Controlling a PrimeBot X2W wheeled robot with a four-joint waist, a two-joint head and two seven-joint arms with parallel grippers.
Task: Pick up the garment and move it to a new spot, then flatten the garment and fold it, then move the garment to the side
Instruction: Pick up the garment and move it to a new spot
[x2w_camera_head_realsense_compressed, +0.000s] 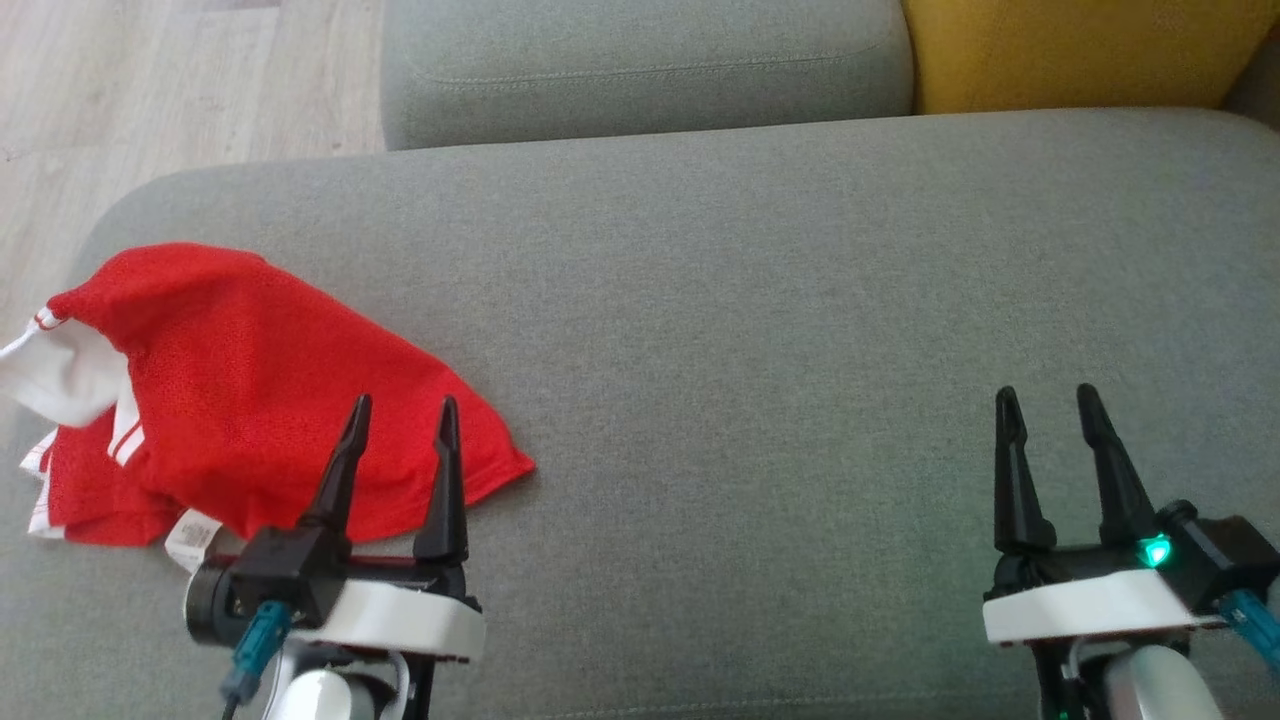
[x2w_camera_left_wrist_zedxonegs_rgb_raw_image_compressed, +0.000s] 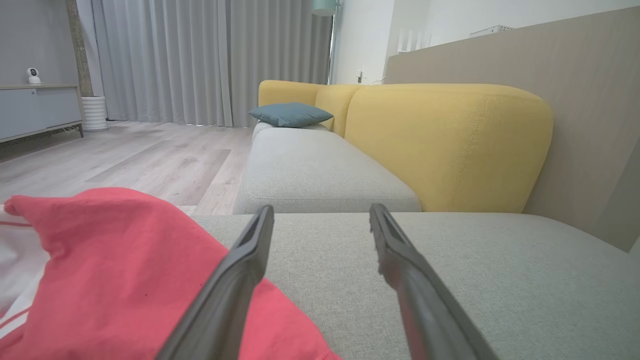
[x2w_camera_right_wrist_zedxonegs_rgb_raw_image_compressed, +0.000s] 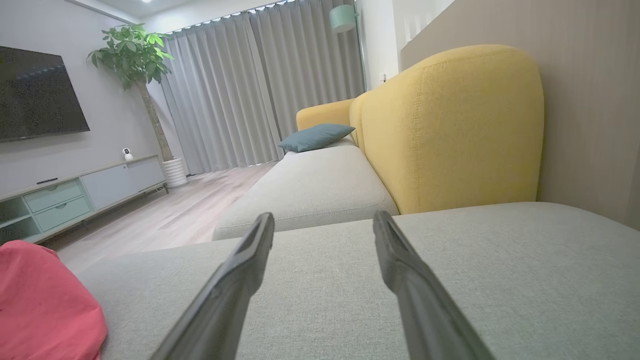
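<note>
Head view: left gripper (x2w_camera_head_realsense_compressed: 405, 400) at red mesh garment's (x2w_camera_head_realsense_compressed: 250, 380) near edge, right gripper (x2w_camera_head_realsense_compressed: 1046, 390) well apart; fingers apart, empty. Risk: shallow pinch slips, garment slides off sofa seat (x2w_camera_head_realsense_compressed: 750, 350).

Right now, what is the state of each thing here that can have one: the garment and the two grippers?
Red garment: crumpled, not folded, lying at the left end of the grey seat, not held.
Left gripper: open, empty, by the garment's edge.
Right gripper: open, empty, over bare seat, apart from the garment.
</note>
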